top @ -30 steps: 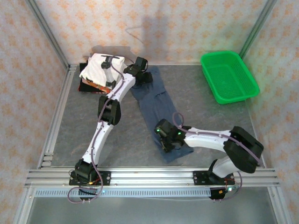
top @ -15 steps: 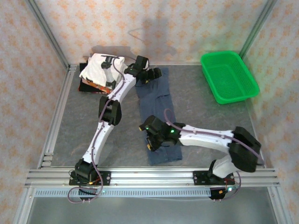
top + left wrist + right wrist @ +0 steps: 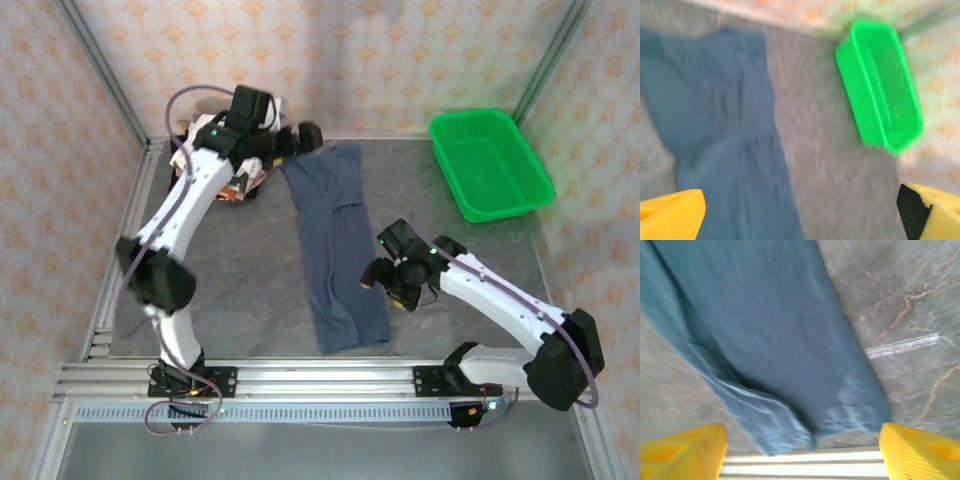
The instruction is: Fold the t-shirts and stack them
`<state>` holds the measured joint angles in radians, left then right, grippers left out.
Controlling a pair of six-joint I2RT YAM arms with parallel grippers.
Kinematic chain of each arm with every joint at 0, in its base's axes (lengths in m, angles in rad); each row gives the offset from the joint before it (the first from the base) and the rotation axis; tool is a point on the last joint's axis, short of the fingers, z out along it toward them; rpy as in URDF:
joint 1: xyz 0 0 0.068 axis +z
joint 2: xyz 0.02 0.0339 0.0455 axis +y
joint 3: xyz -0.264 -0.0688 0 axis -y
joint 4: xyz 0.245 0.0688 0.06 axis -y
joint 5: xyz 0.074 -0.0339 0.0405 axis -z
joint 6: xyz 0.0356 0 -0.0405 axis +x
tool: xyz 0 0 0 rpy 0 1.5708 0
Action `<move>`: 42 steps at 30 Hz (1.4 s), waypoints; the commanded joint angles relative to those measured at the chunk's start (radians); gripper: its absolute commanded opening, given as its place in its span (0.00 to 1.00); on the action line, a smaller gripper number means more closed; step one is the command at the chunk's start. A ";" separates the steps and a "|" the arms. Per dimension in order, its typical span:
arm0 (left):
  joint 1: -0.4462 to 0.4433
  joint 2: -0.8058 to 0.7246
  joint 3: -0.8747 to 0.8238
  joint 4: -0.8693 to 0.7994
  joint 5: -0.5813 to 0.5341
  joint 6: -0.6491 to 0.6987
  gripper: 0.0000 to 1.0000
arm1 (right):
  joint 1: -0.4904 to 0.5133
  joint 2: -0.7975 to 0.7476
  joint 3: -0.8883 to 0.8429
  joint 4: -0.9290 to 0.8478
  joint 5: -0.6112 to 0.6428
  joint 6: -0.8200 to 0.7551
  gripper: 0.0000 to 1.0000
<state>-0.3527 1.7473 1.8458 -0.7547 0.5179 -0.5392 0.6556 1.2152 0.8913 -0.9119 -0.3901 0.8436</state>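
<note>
The navy-blue t-shirt (image 3: 335, 245) lies flat as a long narrow strip down the middle of the table, and it also shows in the left wrist view (image 3: 715, 125) and the right wrist view (image 3: 765, 330). My left gripper (image 3: 295, 140) hovers at the strip's far left corner, open and empty (image 3: 800, 220). My right gripper (image 3: 380, 280) is just right of the strip's near half, open with nothing held (image 3: 800, 455); the shirt's near hem lies below it. The stack of folded t-shirts (image 3: 245, 183) sits at the back left, mostly hidden by my left arm.
A green mesh basket (image 3: 490, 165) stands at the back right, also seen from the left wrist (image 3: 880, 85). Aluminium rails (image 3: 330, 378) run along the near edge, and patterned walls close in the other sides. Bare grey tabletop (image 3: 450, 230) lies between shirt and basket.
Both grippers have come off the blue shirt. The left arm swung up and back to the left and its jaws opened; the right arm moved right, off the shirt's near end.
</note>
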 commanded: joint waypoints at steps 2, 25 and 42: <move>-0.145 -0.176 -0.462 -0.006 -0.035 -0.098 0.96 | -0.005 0.013 -0.089 -0.034 -0.076 -0.203 0.75; -0.709 -0.299 -1.171 0.515 -0.171 -0.801 0.57 | -0.008 0.117 -0.265 0.144 -0.188 -0.286 0.60; -0.743 -0.139 -1.093 0.511 -0.237 -0.822 0.42 | -0.009 0.132 -0.292 0.209 -0.191 -0.295 0.57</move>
<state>-1.0866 1.5341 0.7311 -0.3134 0.3550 -1.3617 0.6487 1.3373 0.6163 -0.7586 -0.5804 0.5686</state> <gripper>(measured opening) 0.425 0.575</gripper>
